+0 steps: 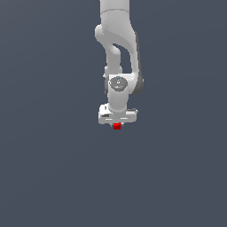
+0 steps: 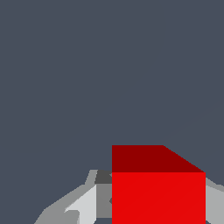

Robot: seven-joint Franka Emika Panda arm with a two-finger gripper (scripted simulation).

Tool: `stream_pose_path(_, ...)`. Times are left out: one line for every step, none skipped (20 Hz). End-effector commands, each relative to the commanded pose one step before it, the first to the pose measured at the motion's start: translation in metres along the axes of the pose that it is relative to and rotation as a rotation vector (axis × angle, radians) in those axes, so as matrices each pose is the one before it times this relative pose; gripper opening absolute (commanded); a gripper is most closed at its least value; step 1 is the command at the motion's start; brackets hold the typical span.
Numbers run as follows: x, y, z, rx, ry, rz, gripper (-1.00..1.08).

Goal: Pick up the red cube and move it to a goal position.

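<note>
The red cube point(image 1: 116, 126) is a tiny bright red block just under the white gripper point(image 1: 117, 124) in the middle of the exterior view. In the wrist view the red cube point(image 2: 158, 192) fills the space between the grey fingers point(image 2: 83, 205), which press against its sides. The gripper is shut on the cube. The fingertips are mostly hidden behind the cube and the hand in the exterior view. No goal marker shows.
The white arm point(image 1: 117, 44) comes down from the top of the exterior view. A plain dark grey-blue surface point(image 1: 53, 168) surrounds it on all sides, with no other objects in sight.
</note>
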State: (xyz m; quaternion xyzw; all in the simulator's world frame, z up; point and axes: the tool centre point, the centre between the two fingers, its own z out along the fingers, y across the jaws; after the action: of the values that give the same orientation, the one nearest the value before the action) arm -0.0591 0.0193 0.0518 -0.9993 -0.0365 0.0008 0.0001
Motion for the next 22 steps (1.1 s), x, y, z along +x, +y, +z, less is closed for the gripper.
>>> stream_pose_path(0.00464, 0.01104, -0.01617, 0.00011, 0.00146, 0.00047, -1.0)
stream_pose_path(0.00206, 0.005, -0.00727, 0.0, 0.0, 0.0, -1.0)
stream_pose_path(0.00221, 0.00531, -0.00773, 0.0, 0.0, 0.0, -1.0)
stream_pose_path(0.00236, 0.00561, -0.00818, 0.0, 0.0, 0.0, -1.0)
stream_pose_path(0.0025, 0.00584, -0.00858, 0.00067, 0.0001, -0.00015, -1.0)
stream_pose_path(0.00261, 0.00604, -0.00883, 0.0, 0.0, 0.0, -1.0)
stream_pose_path(0.00271, 0.00619, -0.00904, 0.0, 0.0, 0.0, -1.0)
stream_pose_path(0.00272, 0.00611, -0.00893, 0.0, 0.0, 0.0, -1.0)
stream_pose_path(0.00262, 0.00581, -0.00849, 0.0, 0.0, 0.0, -1.0)
stream_pose_path(0.0025, 0.00547, -0.00797, 0.0, 0.0, 0.0, -1.0)
stream_pose_path(0.00238, 0.0051, -0.0074, 0.0, 0.0, 0.0, -1.0)
stream_pose_path(0.00227, 0.00473, -0.00685, 0.0, 0.0, 0.0, -1.0)
stream_pose_path(0.00214, 0.00438, -0.00631, 0.0, 0.0, 0.0, -1.0)
stream_pose_path(0.00201, 0.00403, -0.0058, 0.0, 0.0, 0.0, -1.0)
stream_pose_path(0.00186, 0.00369, -0.00529, 0.0, 0.0, 0.0, -1.0)
stream_pose_path(0.00171, 0.00334, -0.00478, 0.0, 0.0, 0.0, -1.0)
stream_pose_path(0.00157, 0.003, -0.00428, 0.0, 0.0, 0.0, -1.0)
stream_pose_path(0.00142, 0.00266, -0.00377, 0.0, 0.0, 0.0, -1.0)
stream_pose_path(0.00129, 0.00232, -0.00326, 0.0, 0.0, 0.0, -1.0)
stream_pose_path(0.00111, 0.00202, -0.00285, -0.00043, 0.00006, 0.00022, -1.0)
stream_pose_path(0.00101, 0.00164, -0.00226, 0.0, 0.0, 0.0, -1.0)
stream_pose_path(0.00087, 0.00131, -0.00178, 0.0, 0.0, 0.0, -1.0)
